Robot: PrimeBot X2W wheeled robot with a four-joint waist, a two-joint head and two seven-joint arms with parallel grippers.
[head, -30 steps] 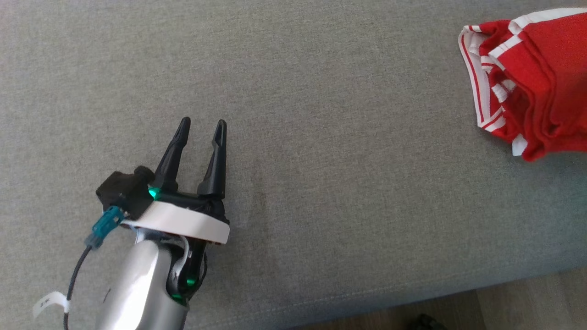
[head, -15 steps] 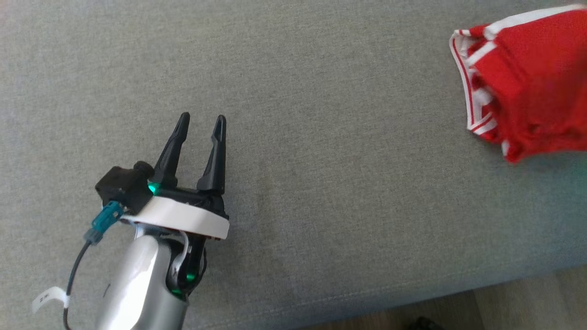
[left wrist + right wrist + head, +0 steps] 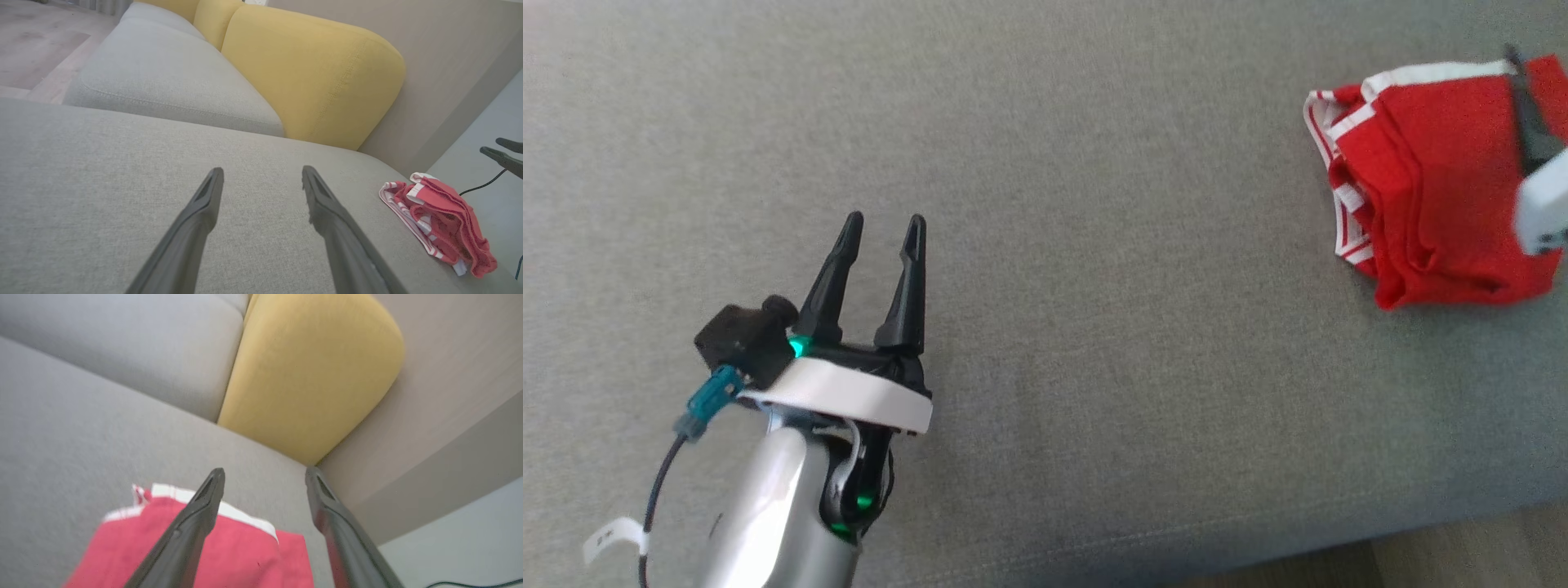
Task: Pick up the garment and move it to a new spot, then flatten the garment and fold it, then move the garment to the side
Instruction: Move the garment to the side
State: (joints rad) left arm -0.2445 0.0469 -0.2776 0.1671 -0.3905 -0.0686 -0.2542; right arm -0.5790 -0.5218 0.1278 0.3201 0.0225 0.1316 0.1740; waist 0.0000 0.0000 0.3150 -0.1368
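Your left gripper and right gripper are both spread and empty. The garment lies near the right end of the cushion, with much bare room to its left.

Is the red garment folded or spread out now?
Folded: the red garment lies as a compact bundle on the cushion, stacked layers showing along its edge.

Red knit cloth garment with white trim lies on the matt, coarse-woven grey sofa seat; left gripper, matt black plastic, tops a glossy silver forearm.
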